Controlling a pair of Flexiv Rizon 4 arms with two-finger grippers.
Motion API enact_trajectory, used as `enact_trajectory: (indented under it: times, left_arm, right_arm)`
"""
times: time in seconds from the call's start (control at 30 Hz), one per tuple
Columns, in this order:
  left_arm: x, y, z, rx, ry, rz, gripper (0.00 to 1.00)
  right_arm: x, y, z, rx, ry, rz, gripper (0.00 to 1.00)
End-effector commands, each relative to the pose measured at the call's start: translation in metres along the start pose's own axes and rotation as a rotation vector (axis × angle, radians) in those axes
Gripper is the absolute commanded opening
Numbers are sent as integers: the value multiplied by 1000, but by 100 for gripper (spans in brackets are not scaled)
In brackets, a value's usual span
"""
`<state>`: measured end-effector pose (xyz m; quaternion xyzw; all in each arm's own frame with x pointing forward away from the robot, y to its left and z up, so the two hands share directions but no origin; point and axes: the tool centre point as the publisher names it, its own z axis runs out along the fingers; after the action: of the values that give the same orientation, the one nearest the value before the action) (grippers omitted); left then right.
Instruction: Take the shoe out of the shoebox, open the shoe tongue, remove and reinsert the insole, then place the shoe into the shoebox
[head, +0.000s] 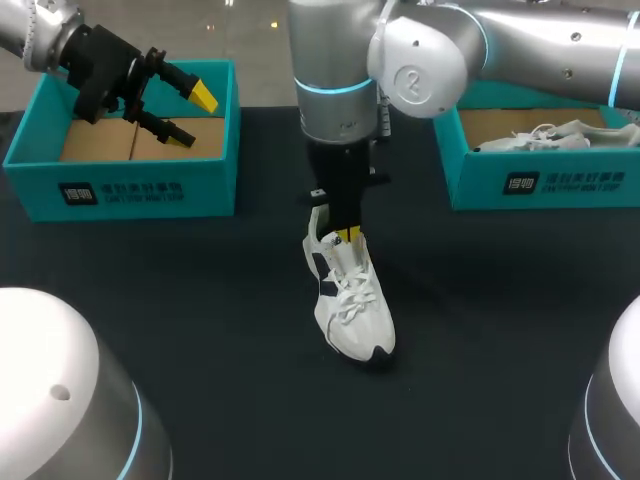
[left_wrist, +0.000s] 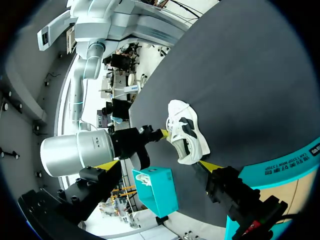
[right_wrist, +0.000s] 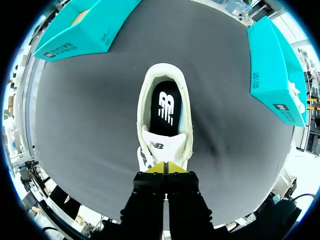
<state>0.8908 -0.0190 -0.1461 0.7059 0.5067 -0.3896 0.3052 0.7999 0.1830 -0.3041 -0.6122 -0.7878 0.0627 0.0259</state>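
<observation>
A white shoe with navy patches (head: 352, 295) lies on the black table, toe towards me; it also shows as the shoe (left_wrist: 187, 132) and the shoe (right_wrist: 162, 125). Its black insole (right_wrist: 167, 107) sits inside and the white tongue (right_wrist: 159, 145) lies forward. My right gripper (head: 347, 236) points straight down with its yellow tips shut, just over the tongue and laces; the right gripper (right_wrist: 165, 167) holds nothing that I can see. My left gripper (head: 192, 115) hangs open and empty over the left teal shoebox (head: 150, 185), far from the shoe; the left gripper (left_wrist: 157, 165) shows its fingers spread wide.
A second teal shoebox (head: 540, 180) stands at the back right with another white shoe (head: 555, 135) in it. My right arm's wrist (head: 335, 90) stands over the table's middle. Two white domes (head: 60, 390) sit at the near corners.
</observation>
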Motion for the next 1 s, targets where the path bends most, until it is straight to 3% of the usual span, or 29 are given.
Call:
enact_trajectory:
  times: [0.03, 0.3, 0.4, 0.53, 0.7, 1.0]
  left_arm:
    - [0, 0, 0, 1, 3, 0, 100]
    - [0, 0, 0, 1, 3, 0, 100]
    - [0, 0, 0, 1, 3, 0, 100]
    - [0, 0, 0, 1, 3, 0, 100]
    - [0, 0, 0, 1, 3, 0, 100]
    - [0, 0, 0, 1, 3, 0, 100]
  right_arm:
    - [0, 7, 12, -14, 34, -13, 0]
    - [-3, 21, 34, -9, 25, -41, 0]
    - [-4, 20, 23, -54, 40, -64, 0]
    - [-7, 20, 1, -154, 128, -225, 0]
    - [-6, 23, -9, -169, -18, -482, 0]
    - [-7, 25, -11, -164, -40, -493, 0]
